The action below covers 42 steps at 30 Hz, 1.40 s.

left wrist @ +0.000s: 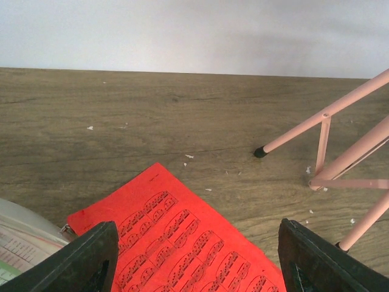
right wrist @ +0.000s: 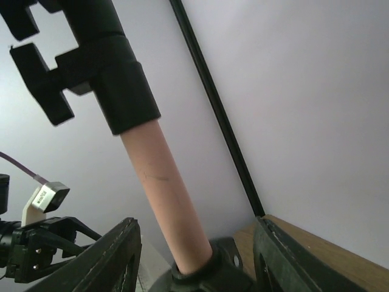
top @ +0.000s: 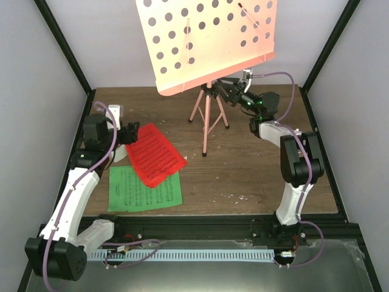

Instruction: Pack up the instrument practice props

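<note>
The pink music stand [top: 206,115] stands on its tripod toward the far edge of the table [top: 255,164], about midway across. Its hole-dotted desk [top: 206,42] is tilted and fills the top of the overhead view. The right tool [top: 223,91] is up at the stand's pole [right wrist: 167,201], just under the desk. From the wrist, its fingers [right wrist: 115,255] sit wide on either side of the pink tube with gaps showing, so nothing is clamped.

On the left half of the table the red page [top: 155,155] lies at an angle, its near corner over the green page [top: 146,188], which lies flat close to the near edge. The left tool [top: 135,135] is at the red page's left end, spread wide over the sheet and gripping nothing. It does not touch the paper. A white object [top: 115,112] sits by the red page's left end, mostly hidden behind the left arm.
</note>
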Each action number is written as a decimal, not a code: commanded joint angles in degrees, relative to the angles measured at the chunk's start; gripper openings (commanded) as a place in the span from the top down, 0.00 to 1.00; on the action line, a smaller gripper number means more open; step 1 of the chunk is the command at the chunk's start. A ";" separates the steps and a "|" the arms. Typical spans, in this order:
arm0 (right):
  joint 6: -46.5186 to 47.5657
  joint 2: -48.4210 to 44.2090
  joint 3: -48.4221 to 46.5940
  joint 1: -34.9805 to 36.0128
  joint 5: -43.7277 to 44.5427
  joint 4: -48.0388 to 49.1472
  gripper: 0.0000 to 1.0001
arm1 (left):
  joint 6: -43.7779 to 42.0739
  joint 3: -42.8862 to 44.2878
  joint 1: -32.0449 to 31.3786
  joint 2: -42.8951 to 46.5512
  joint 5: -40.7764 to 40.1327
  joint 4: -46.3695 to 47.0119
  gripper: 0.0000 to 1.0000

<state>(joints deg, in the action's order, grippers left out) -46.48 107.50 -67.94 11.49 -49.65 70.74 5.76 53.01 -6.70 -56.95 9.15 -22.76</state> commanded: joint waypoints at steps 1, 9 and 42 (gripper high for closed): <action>-2.37 2.48 -7.26 0.56 -3.72 0.21 0.49 | -0.10 -0.28 -0.16 -0.14 0.67 0.75 0.28; -4.58 5.97 -14.19 1.57 -10.07 0.20 0.48 | -0.01 -0.28 -0.16 -0.37 0.95 0.81 0.28; -12.25 10.52 -22.93 2.33 -13.50 6.33 0.85 | 2.97 0.92 -4.20 -6.62 18.97 2.73 0.43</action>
<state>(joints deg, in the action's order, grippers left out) -55.92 119.44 -90.72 13.26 -63.40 75.46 6.44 53.01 -8.14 -62.08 23.66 -21.69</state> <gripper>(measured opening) 0.265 0.578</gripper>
